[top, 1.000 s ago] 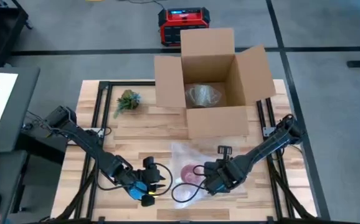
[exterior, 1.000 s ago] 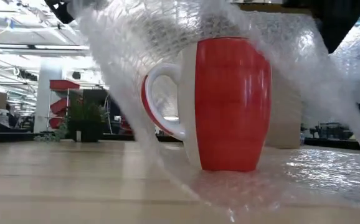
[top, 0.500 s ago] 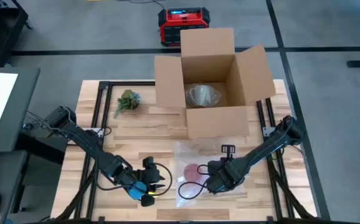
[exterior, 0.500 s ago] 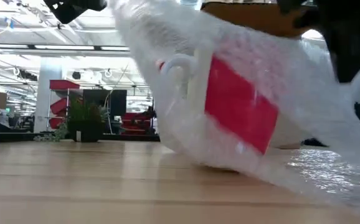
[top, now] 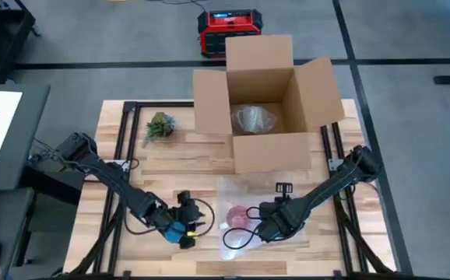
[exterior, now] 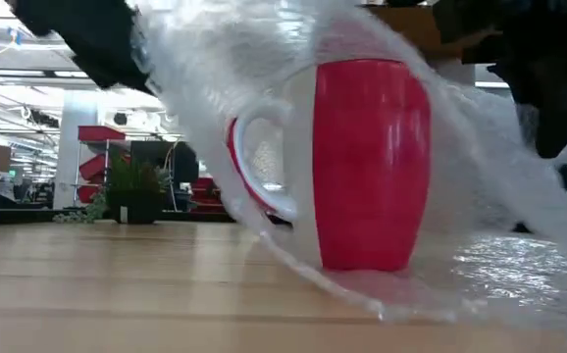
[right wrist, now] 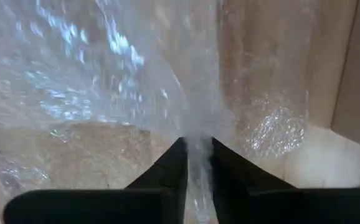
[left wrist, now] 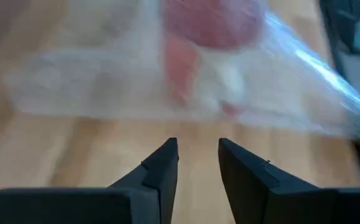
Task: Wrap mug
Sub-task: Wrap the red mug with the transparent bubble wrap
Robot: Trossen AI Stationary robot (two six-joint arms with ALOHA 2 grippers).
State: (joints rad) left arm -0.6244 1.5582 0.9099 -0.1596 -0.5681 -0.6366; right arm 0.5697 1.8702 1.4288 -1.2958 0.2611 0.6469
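Note:
A red mug [exterior: 367, 167] with a white handle [exterior: 254, 167] stands upright on its base on the wooden table, near the front edge [top: 237, 216]. A clear bubble wrap sheet [top: 248, 194] lies under the mug and is drawn up over it [exterior: 215, 78]. My right gripper [top: 265, 227] is just right of the mug and shut on the wrap. My left gripper [top: 198, 225] is left of the mug, low over the table. It is open with nothing between its fingers [left wrist: 198, 155], which point at the wrapped mug [left wrist: 211, 25]. My right gripper pinches a gathered part of the bubble wrap [right wrist: 198, 140] between its two fingers. The wrap runs up from the fingers and spreads out over the mug [exterior: 480, 147]. One layer or several, I cannot tell.
An open cardboard box [top: 268, 117] stands at the far middle of the table with a bubble-wrapped thing [top: 254, 119] inside. A small green plant [top: 159, 124] sits at the far left. A red device [top: 229, 31] is on the floor beyond the table.
The mug tipped over to one side under the bubble wrap a moment ago and stands upright again now. The wrap stays drawn over it by my right gripper. In the low view my left gripper has come lower and nearer to the mug.

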